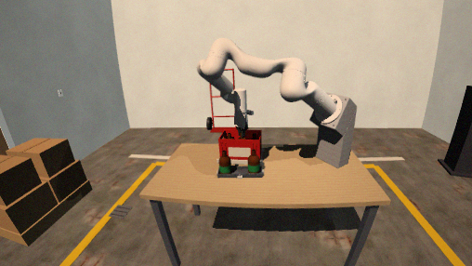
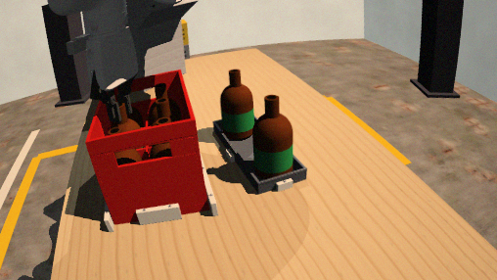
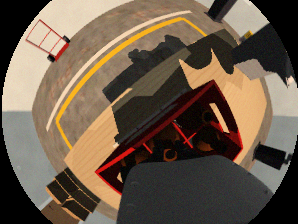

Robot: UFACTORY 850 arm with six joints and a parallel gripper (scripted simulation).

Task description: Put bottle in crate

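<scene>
red crate on the wooden table, with the gripper reaching down inside it, clenched on the neck of a brown bottle standing in a rear slot. beside the crate, two green-labelled bottles stand in the dark tray.

A warehouse or industrial work cell: bare concrete floor marked with yellow safety lines, stacked cardboard boxes by the grey wall, a red hand truck at the back, and a plain wooden table.
</scene>
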